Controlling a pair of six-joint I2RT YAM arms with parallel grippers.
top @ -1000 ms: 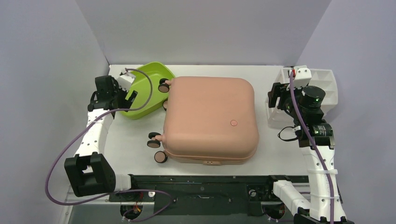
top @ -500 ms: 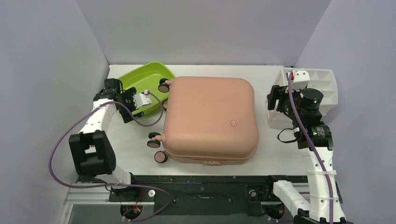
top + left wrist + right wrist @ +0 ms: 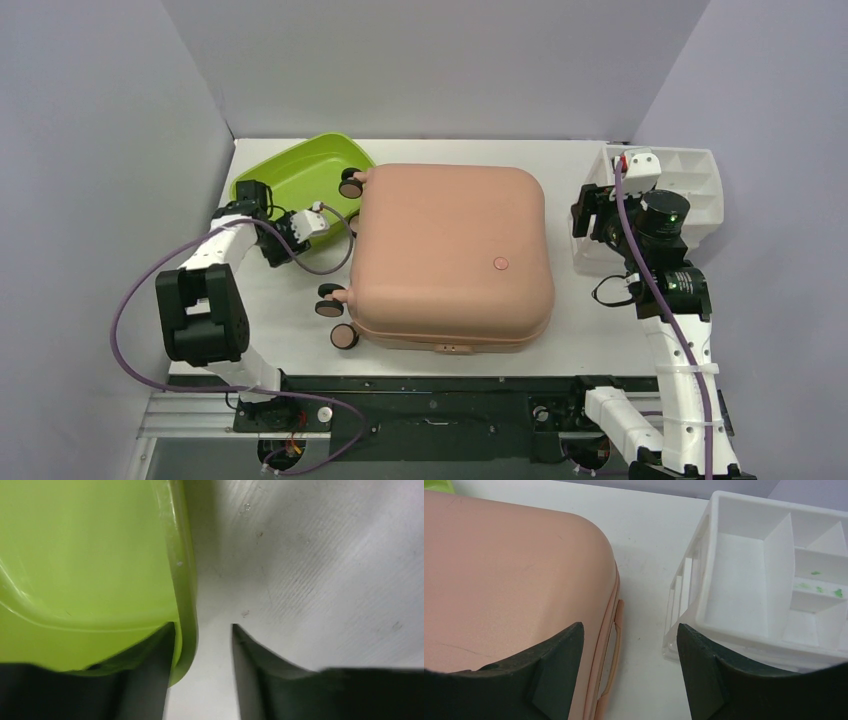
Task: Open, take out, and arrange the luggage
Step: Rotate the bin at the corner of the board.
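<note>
Luggage (image 3: pixel 450 255): closed, lying flat at the centre of the table (image 3: pixel 280 300), wheels to the left. Left gripper (image 3: pixel 203 630): closing, jaws astride the rim of the green tub (image 3: pixel 90 555), outer finger clear of the rim. Right gripper (image 3: pixel 629 627): released, empty, above the gap between luggage and white organizer (image 3: pixel 706 580)
</note>
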